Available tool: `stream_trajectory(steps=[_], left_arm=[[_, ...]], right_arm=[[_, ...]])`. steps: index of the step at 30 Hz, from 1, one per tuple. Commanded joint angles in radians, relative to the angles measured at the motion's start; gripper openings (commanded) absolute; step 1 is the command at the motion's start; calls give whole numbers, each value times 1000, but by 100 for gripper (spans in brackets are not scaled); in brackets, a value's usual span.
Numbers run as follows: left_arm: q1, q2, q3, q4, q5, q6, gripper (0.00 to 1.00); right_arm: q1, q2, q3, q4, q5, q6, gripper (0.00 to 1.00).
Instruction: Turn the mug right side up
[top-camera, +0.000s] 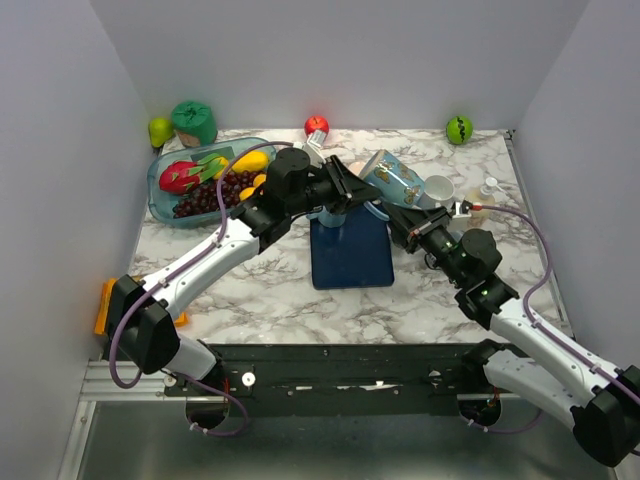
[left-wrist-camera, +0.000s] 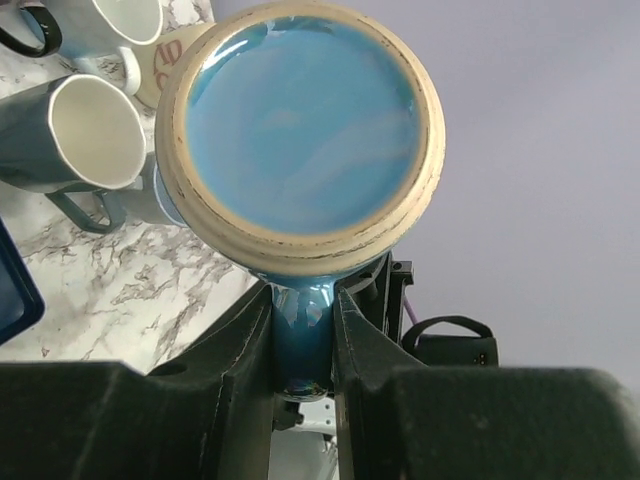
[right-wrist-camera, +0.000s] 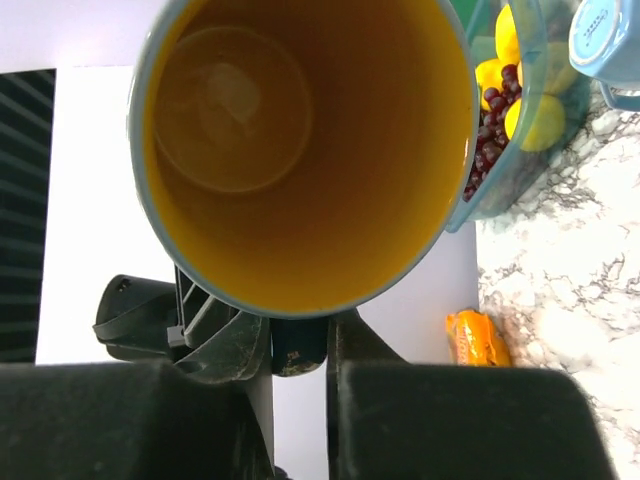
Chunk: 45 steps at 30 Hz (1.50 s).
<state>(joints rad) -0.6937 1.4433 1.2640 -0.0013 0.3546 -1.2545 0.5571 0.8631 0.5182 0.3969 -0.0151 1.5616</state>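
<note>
1. The marble table (top-camera: 280, 290) fills the middle of the top view, and both arms reach over it toward the upper centre.
2. The left arm (top-camera: 200, 265) runs from the lower left up to the centre. The right arm (top-camera: 520, 320) runs from the lower right up to the same place.
3. A clear tub (top-camera: 152, 185) with grapes and other fruit stands in the upper left of the table.
4. A dark blue mat (top-camera: 350, 255) lies flat in the centre, under the place where the two arms meet.
5. The mug (top-camera: 392, 178) is held in the air in the upper middle of the top view, a little right of centre. It is turned on its side. Its blue bottom faces the left wrist camera, and its yellow inside faces the right wrist camera.
6. The left gripper (left-wrist-camera: 303, 330) pinches the blue handle of the mug between its two fingers.
7. The right gripper (right-wrist-camera: 298, 345) has its fingers close together just below the mug's rim. A dark rounded part, which appears to be the handle, fills the gap between them.
8. A grey mug (left-wrist-camera: 90, 135) with a white inside stands upright on the table in the upper left of the left wrist view, with other mugs beside it.
9. A green ball (top-camera: 459, 128) sits at the far edge, in the upper right.
</note>
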Motion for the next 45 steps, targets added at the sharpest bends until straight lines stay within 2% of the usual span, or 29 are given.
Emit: stream_trajectory(steps=[1,9,10,11,13,14,15,17,20,25,29,33,37,41,45], left_arm=[[-24,-60,14,146,84,10,0],[-27,-70,-41,155,139,53,0],[-26,-70,-46,161,142,59,5],[-27,-72,-49,161,144,70,19],[-26,-73,-55,164,149,87,30],[-27,-70,-55,159,152,96,44],[-27,-69,-54,158,155,116,50],[-27,-67,-51,153,165,136,63],[-24,-66,-48,150,175,168,75],[-18,-61,-45,95,153,224,84],[-7,-55,-48,19,141,291,92],[2,-44,-31,-92,77,398,95],[5,-41,-2,-204,-35,519,97],[6,-41,26,-324,-170,630,99],[10,-49,34,-370,-264,702,99]], right_arm=[[7,-19,20,-19,66,-90,1],[7,-116,66,-138,164,-257,1],[7,-128,77,-154,182,-276,1],[6,-148,88,-191,193,-314,1],[7,-171,118,-219,225,-351,1],[7,-182,132,-254,240,-369,1],[7,-205,155,-276,253,-403,1],[7,-228,183,-344,293,-434,1],[7,-269,230,-445,352,-482,1],[9,-302,347,-660,490,-572,1],[6,-289,477,-959,667,-658,1],[9,-253,614,-1177,852,-764,1],[4,-211,652,-1323,1027,-793,1],[-37,-147,645,-1417,1052,-796,1],[-186,-95,583,-1374,927,-857,1]])
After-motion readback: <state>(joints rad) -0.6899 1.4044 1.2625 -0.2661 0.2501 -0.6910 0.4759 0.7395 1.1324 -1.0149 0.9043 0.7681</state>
